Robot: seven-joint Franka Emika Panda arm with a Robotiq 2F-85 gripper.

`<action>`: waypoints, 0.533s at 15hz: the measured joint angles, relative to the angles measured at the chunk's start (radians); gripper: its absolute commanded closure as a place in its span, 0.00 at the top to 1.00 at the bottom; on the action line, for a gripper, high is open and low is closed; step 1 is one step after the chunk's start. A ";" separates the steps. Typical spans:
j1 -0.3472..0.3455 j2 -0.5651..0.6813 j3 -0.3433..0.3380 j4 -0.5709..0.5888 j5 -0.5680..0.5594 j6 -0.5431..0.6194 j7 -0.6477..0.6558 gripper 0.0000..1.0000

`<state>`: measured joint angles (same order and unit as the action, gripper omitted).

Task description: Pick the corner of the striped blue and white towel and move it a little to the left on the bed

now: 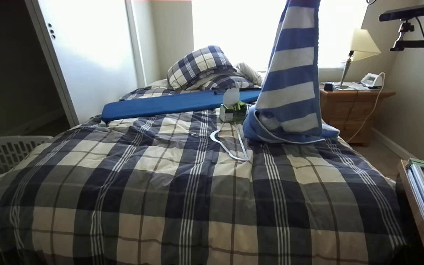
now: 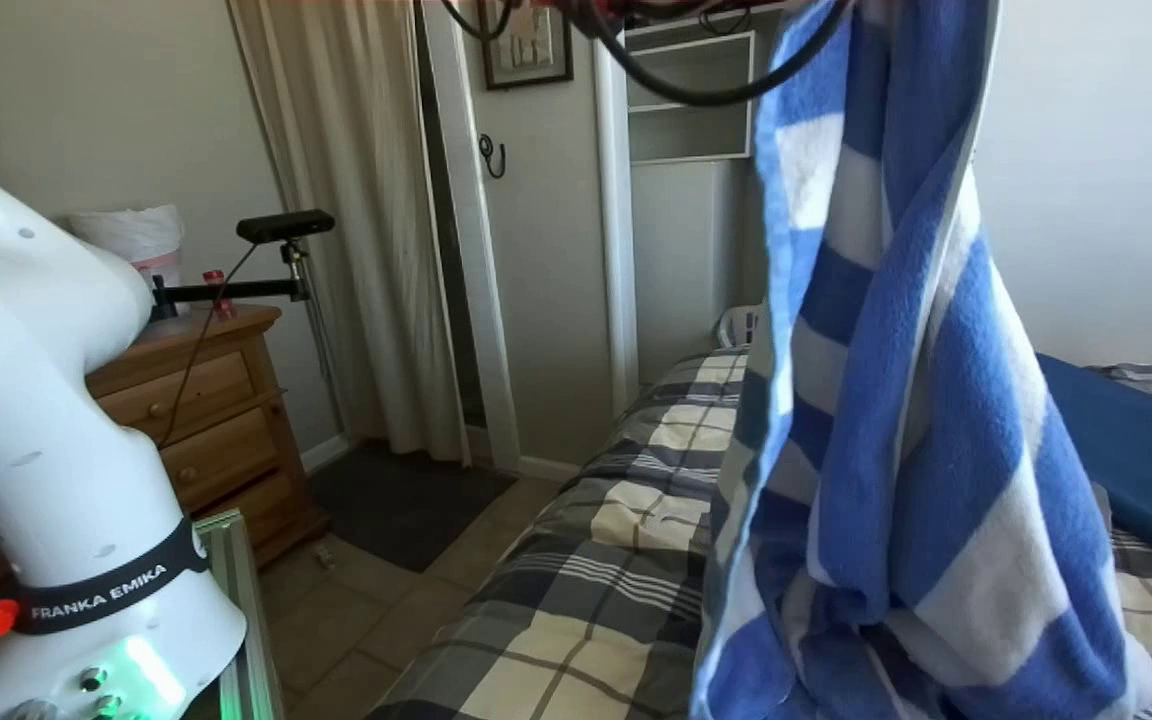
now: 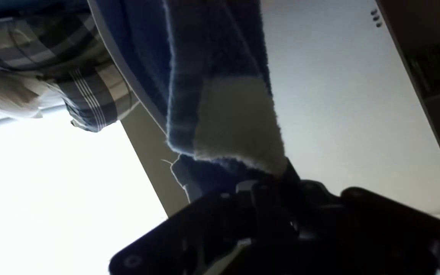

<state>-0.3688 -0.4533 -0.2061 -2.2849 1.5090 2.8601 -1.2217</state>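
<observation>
Black two-fingered gripper [image 3: 273, 185] clenched on upper end of blue-and-white striped cloth towel [image 1: 293, 81]; rest hung down, bottom bunched on navy-and-cream plaid-covered bed [image 1: 182, 191], near slim white clothes hanger [image 1: 225, 149].

Striped towel [image 2: 866, 430] in tall folds, plaid-covered bed [image 2: 606, 550] behind.

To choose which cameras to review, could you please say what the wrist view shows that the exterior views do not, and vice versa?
Only the wrist view shows the jaws closed on the towel. Only the exterior views, between them, show the lamp, tissue box and dresser. Shared: the towel throughout, plus pillow and window in an exterior view.
</observation>
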 measured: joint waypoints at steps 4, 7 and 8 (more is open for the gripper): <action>0.127 0.076 -0.043 0.093 0.296 0.038 -0.241 0.02; 0.134 0.200 -0.028 0.113 0.500 0.022 -0.427 0.02; 0.134 0.245 -0.020 0.114 0.545 0.016 -0.472 0.02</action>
<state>-0.2346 -0.2080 -0.2257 -2.1708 2.0545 2.8758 -1.6939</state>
